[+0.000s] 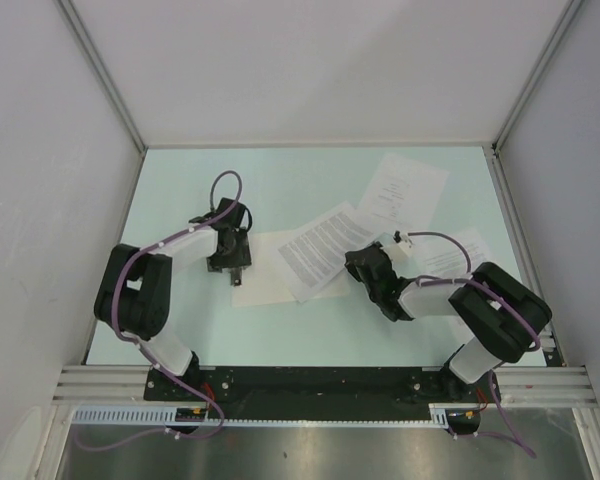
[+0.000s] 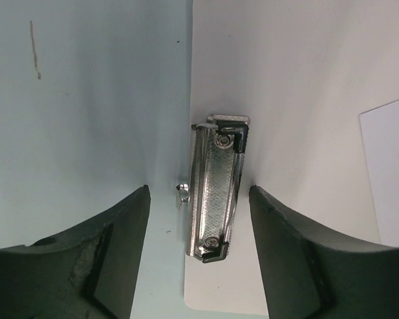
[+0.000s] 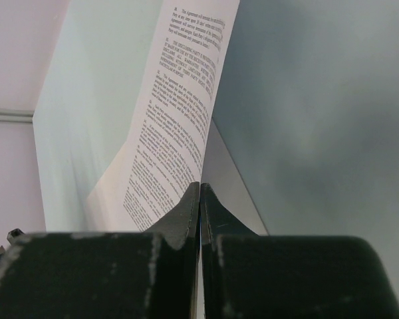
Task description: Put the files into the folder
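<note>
The folder is a white clipboard (image 1: 265,285) lying left of centre, its metal clip (image 2: 216,189) on its left short edge. My left gripper (image 1: 236,270) is open, its jaws standing either side of the clip (image 2: 199,199) without touching it. A densely printed file (image 1: 320,250) lies across the clipboard's right part. My right gripper (image 1: 358,262) is shut on that sheet's edge (image 3: 179,113), the sheet rising from between the closed fingers (image 3: 199,189). A sparsely printed sheet (image 1: 405,190) lies at the back right. A third sheet (image 1: 475,248) shows partly behind the right arm.
The pale green table (image 1: 180,200) is walled by white panels on the left, back and right. A metal rail (image 1: 320,385) runs along the near edge by the arm bases. A sheet corner (image 2: 389,166) shows at the right of the left wrist view.
</note>
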Controlling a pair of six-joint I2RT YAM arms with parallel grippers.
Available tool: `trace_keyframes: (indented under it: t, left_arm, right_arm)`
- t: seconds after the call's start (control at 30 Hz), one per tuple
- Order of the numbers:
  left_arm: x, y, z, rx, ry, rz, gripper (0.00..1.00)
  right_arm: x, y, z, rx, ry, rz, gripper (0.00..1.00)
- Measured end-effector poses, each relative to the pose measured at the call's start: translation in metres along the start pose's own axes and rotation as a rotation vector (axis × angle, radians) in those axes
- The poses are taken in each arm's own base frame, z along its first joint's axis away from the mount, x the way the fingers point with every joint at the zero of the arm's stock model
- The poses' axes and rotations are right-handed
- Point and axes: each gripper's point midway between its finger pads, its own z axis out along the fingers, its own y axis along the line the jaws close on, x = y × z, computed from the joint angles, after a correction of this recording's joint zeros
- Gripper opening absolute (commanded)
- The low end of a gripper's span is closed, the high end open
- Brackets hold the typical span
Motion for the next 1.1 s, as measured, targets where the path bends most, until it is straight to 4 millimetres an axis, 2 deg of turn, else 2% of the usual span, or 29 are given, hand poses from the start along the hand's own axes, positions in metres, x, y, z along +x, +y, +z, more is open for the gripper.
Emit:
trace_keyframes:
  t: [0.03,0.23,0.3,0.47,0.87,0.97,1.03,1.1]
  left_arm:
    - [-0.001,-0.001,0.000,0.004,-0.002,0.009,0.66]
    - [-0.002,-0.005,0.002,0.021,0.001,0.022,0.48]
    - [-0.002,-0.006,0.002,0.025,0.001,0.020,0.46]
    - [0.001,-0.010,0.001,0.054,0.002,0.003,0.30]
    - [0.037,-0.012,-0.015,0.141,-0.006,-0.209,0.22]
    - [0.042,-0.016,-0.018,0.146,-0.008,-0.248,0.12]
    - [0.045,-0.019,-0.019,0.154,-0.008,-0.267,0.00]
    - [0.046,-0.022,-0.020,0.163,-0.009,-0.281,0.00]
  right_arm:
    - [0.001,0.001,-0.001,-0.002,0.002,0.002,0.00]
    - [0.006,0.000,-0.001,0.000,0.011,0.004,0.00]
    - [0.006,-0.001,0.000,0.002,0.012,0.003,0.00]
    - [0.006,0.002,0.001,-0.003,0.011,0.005,0.00]
    - [0.012,0.013,0.013,-0.018,0.030,0.026,0.02]
    - [0.021,0.017,0.009,-0.029,0.055,0.034,0.00]
    - [0.030,0.019,0.006,-0.033,0.078,0.037,0.00]
    - [0.039,0.019,0.003,-0.037,0.096,0.036,0.00]
